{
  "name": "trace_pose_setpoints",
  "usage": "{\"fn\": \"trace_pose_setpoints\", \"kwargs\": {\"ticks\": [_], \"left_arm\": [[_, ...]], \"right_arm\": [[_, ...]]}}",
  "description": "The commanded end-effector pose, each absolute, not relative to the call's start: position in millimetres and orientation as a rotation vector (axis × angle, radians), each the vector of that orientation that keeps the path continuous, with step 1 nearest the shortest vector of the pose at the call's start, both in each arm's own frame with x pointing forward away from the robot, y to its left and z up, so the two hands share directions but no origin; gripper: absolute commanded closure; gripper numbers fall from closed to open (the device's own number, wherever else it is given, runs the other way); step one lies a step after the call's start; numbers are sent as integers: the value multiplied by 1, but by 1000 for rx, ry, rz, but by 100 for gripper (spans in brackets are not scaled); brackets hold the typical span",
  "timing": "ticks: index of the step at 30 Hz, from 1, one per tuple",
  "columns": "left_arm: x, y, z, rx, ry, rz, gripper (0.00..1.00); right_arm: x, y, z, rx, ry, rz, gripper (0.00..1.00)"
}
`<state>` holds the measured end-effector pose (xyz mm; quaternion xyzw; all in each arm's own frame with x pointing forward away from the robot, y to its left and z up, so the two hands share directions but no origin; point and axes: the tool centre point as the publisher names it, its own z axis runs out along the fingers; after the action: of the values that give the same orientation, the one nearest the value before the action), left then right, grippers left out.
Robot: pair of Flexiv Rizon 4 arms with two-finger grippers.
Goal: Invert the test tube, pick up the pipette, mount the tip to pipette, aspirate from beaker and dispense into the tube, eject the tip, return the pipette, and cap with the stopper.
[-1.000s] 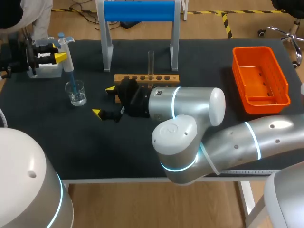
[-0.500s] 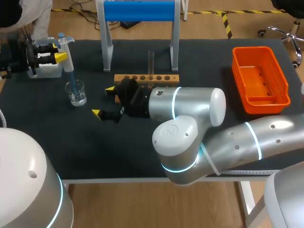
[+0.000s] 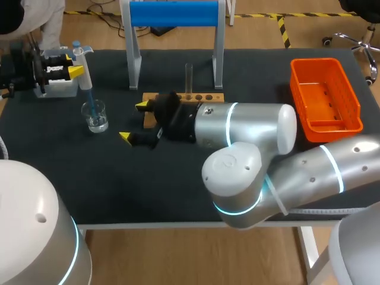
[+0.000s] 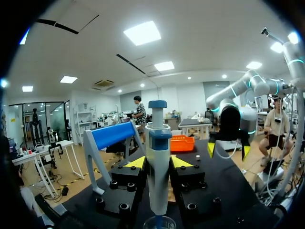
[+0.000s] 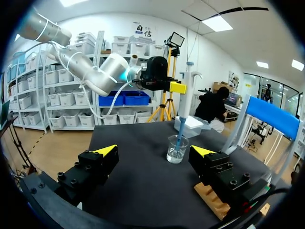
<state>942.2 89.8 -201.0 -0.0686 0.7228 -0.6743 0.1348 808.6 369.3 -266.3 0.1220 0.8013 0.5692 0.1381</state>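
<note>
My left gripper (image 3: 76, 66) at the far left of the table is shut on the white and blue pipette (image 3: 84, 65), which stands upright with its tip down in the glass beaker (image 3: 95, 115). The left wrist view has the pipette (image 4: 157, 157) between the two yellow tips, above the beaker's rim (image 4: 158, 222). My right gripper (image 3: 133, 122) hangs open and empty to the right of the beaker, in front of the wooden rack (image 3: 184, 97). A clear test tube (image 3: 189, 74) stands upright in the rack. In the right wrist view the beaker (image 5: 176, 150) lies ahead of the open right gripper (image 5: 155, 151).
A white tip box (image 3: 59, 86) stands at the back left by the left gripper. A blue-topped stand (image 3: 173, 13) rises behind the rack. An orange bin (image 3: 325, 101) sits at the right. My right arm's big grey links hang over the table's front middle.
My right arm has shifted a little back and to the right, bringing its open gripper nearer the rack. The left gripper and the pipette have not moved.
</note>
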Motion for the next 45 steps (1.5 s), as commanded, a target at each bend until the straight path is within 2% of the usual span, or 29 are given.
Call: {"fn": "trace_pose_setpoints", "kwargs": {"ticks": [1, 32, 45], "left_arm": [[942, 90, -201, -195, 2094, -1955, 100], [942, 90, -201, -195, 2094, -1955, 100], [942, 90, -201, -195, 2094, -1955, 100]], "right_arm": [[808, 355, -246, 324, 2371, 1627, 0], [824, 360, -136, 126, 2433, 1647, 0], [841, 372, -112, -47, 2494, 1646, 0]]}}
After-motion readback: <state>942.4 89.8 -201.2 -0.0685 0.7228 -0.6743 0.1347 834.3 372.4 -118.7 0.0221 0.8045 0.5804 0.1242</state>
